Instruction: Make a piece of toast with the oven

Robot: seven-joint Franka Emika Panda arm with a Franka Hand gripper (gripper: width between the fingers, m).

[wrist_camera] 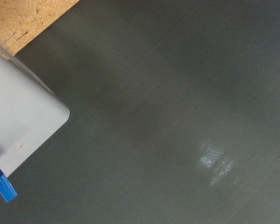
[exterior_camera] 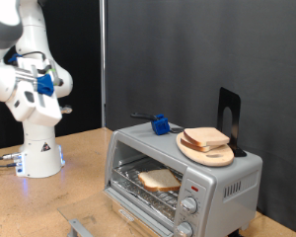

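Arm is hanging folded at the upper left of the exterior view, well away from the oven (exterior_camera: 184,170), with a piece of toast (exterior_camera: 159,179) lying inside.

The gripper (exterior_camera: 51,87) is sitting high at the exterior view's left with blue parts on it, nothing showing between its fingers; whether they are apart or together cannot be told. The oven is occupying the lower right of the frame, its door (exterior_camera: 138,204) hanging open at the front and the slice resting on the wire rack. On its roof a round wooden plate (exterior_camera: 206,150) is carrying more bread (exterior_camera: 205,137), a blue-handled tool (exterior_camera: 159,123) is lying just beside it, and a black stand (exterior_camera: 229,120) is rising behind. The wrist view is showing only dark backdrop, a corner of wooden tabletop (wrist_camera: 28,17), a grey-white box edge and a bit of blue.
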